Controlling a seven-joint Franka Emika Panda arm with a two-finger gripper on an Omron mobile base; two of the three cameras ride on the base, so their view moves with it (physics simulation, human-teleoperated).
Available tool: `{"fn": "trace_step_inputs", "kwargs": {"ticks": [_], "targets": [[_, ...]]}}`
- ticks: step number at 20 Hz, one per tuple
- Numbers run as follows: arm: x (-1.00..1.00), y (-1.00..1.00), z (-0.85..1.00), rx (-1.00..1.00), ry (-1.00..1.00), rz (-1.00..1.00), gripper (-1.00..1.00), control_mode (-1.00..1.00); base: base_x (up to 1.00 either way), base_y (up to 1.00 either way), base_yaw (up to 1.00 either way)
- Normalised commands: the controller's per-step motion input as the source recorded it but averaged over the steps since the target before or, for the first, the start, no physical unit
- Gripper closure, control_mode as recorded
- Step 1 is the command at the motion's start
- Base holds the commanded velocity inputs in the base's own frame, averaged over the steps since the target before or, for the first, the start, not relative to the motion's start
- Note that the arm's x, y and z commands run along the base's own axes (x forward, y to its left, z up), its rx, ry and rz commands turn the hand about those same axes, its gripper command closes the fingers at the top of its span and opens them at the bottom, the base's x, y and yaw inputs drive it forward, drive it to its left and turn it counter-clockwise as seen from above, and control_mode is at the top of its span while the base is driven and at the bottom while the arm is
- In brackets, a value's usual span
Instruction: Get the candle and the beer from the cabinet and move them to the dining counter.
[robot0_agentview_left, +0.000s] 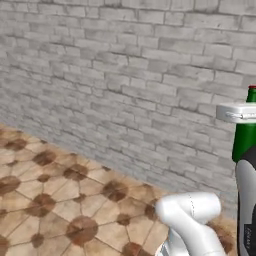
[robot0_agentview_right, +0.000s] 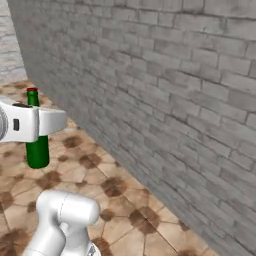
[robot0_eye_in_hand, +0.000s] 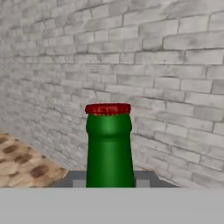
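Beer (robot0_eye_in_hand: 109, 146) smooth green glass, red cap; wall (robot0_agentview_left: 125, 75) rough grey brick; floor (robot0_agentview_left: 50, 200) patterned tile.

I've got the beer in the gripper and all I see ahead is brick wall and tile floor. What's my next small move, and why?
Probably keep the grip and turn the base away from the brick wall to look for the dining counter. The gripper is shut on the beer, which stands upright with its red cap on; ahead lie just the wall and the tiled floor, so there is no surface to set it on.
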Motion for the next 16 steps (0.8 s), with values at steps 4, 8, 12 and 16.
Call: {"fn": "trace_step_inputs", "kwargs": {"ticks": [4, 8, 12, 16], "targets": [[0.00, 0.00, 0.00, 0.00, 0.00, 0.00, 1.00, 1.00, 0.89, -0.08, 0.76], [0.00, 0.00, 0.00, 0.00, 0.00, 0.00, 1.00, 1.00, 0.82, -0.08, 0.77], [0.00, 0.00, 0.00, 0.00, 0.00, 0.00, 1.00, 1.00, 0.78, -0.07, 0.78], [0.00, 0.00, 0.00, 0.00, 0.00, 0.00, 1.00, 1.00, 0.79, -0.07, 0.78]]}}
